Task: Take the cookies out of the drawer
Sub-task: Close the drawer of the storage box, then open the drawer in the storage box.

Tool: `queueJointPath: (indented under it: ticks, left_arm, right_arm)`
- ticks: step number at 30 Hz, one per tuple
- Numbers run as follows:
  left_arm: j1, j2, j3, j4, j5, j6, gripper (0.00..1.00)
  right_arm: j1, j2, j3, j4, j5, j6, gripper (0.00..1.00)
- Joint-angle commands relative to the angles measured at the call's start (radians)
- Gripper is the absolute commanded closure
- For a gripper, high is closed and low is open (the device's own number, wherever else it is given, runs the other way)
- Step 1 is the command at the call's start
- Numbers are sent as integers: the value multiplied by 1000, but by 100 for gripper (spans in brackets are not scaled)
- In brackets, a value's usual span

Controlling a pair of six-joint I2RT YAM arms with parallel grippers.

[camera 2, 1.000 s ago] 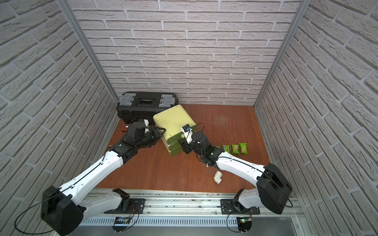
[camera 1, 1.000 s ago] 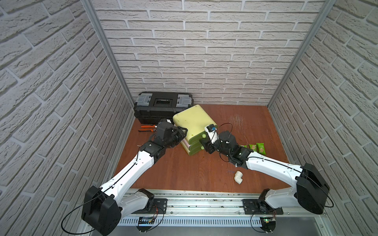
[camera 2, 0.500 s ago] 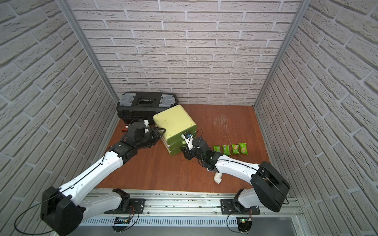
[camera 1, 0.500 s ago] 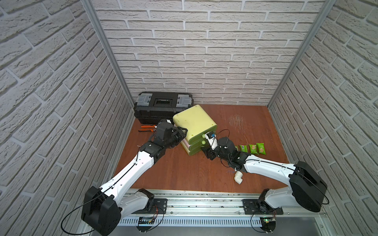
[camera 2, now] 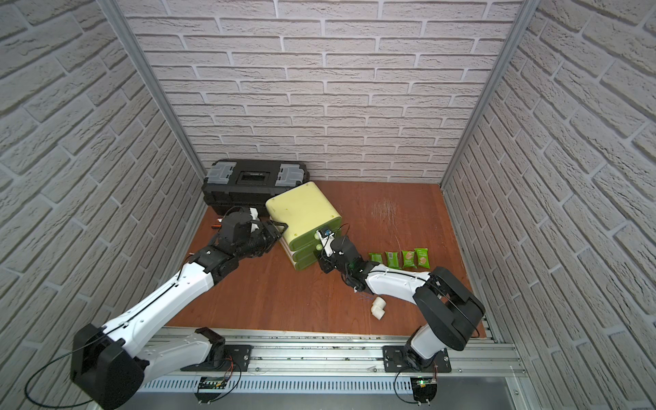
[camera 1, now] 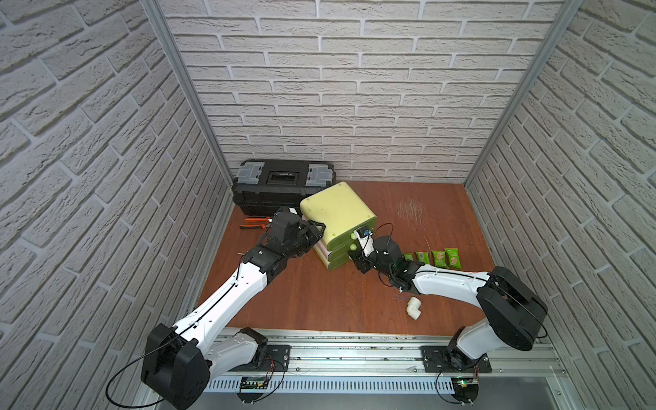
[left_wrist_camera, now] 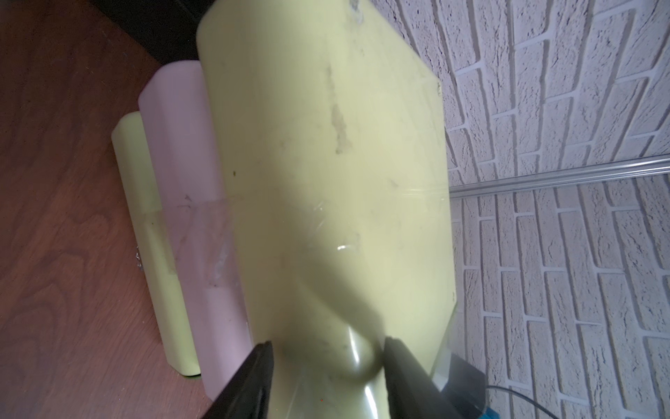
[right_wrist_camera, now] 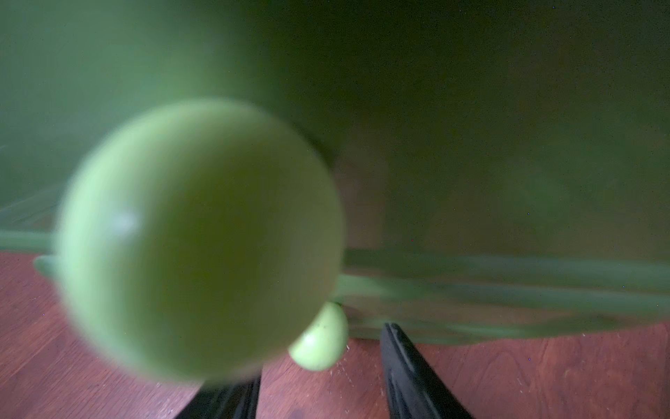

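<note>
Several green cookies (camera 1: 439, 258) (camera 2: 408, 259) lie in a row on the wooden table, behind my right forearm. The drawer unit (camera 1: 337, 209) (camera 2: 301, 209) has a pale yellow top and three green fronts, all pushed in. My left gripper (camera 1: 317, 229) (left_wrist_camera: 328, 348) is open at the unit's rounded left edge. My right gripper (camera 1: 357, 265) (right_wrist_camera: 322, 359) is low at the bottom drawer. Its jaws stand open on either side of that drawer's small green knob (right_wrist_camera: 319, 341). A nearer knob (right_wrist_camera: 199, 239) blurs much of that view. The insides of the drawers are hidden.
A black toolbox (camera 1: 284, 181) stands against the back wall behind the drawer unit. Orange-handled pliers (camera 1: 253, 223) lie in front of it. A white pipe elbow (camera 1: 413, 308) rests on the table near my right arm. Brick walls close in three sides.
My right gripper has dropped from the top drawer's front to the bottom drawer, close to the table. More of the green packets now show. My left arm has not moved.
</note>
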State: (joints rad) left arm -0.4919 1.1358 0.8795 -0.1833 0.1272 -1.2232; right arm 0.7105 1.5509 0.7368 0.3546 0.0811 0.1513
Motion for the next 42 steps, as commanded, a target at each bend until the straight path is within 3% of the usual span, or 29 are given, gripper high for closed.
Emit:
queueJointPath:
  ticks: [1,8,23,42]
  left_arm:
    - [5,-12,-21,-39,-8,13,46]
    - [5,-9,-20,-40,-8,14,46]
    - [5,-8,-19,-37,-8,16,46]
    - [6,-9,-19,-37,-12,15,46]
  right_arm:
    - [-2,12,30,85,22,12,46]
    - [-2,28,35,107,29,24,52]
    - [-2,10,-12,130,29,22,80]
    - [19,-235,-223,8,17,42,85]
